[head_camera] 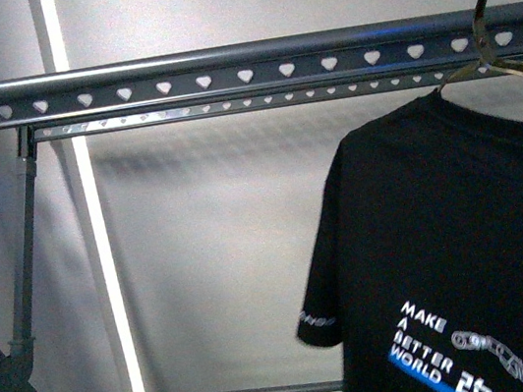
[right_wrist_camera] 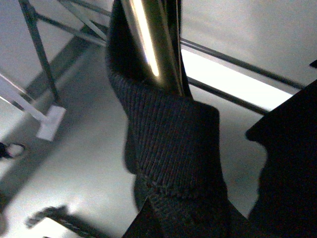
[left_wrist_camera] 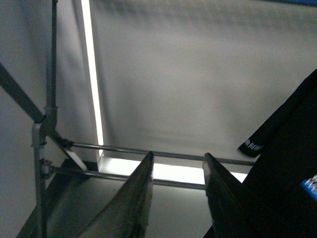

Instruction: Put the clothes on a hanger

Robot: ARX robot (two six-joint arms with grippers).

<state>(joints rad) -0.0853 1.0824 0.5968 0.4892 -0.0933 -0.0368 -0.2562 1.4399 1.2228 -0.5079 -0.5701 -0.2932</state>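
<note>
Front view: rack (head_camera: 223, 79) spans the frame near the top; its long bar is pierced by a row of heart-shaped holes, with a second thinner rail just behind and below; legs and cross-rails at lower left.

T-shirt (head_camera: 468, 243), black, fills the lower right of the frame; it hangs on a metal coat hanger (head_camera: 478, 17); the hook's curve stands above the rack's bar at upper right, the shank crossing in front of the bar; contact with the bar cannot be told. Print "MAKE A BETTER WORLD" reads at bottom right, blue stripe beneath; white lettering on the sleeve hem.

Left wrist view: left gripper (left_wrist_camera: 178, 159) at the bottom centre, fingers (left_wrist_camera: 138, 198) spread wide, nothing between them; the rack's lower rails (left_wrist_camera: 124, 148) beyond; the shirt at the right edge, clear of the fingers.

Right wrist view: ribbed collar (right_wrist_camera: 173, 144) draped over a shiny metal bar (right_wrist_camera: 148, 44), very close to the lens; right gripper's fingers not made out; its opening and hold cannot be told.
</note>
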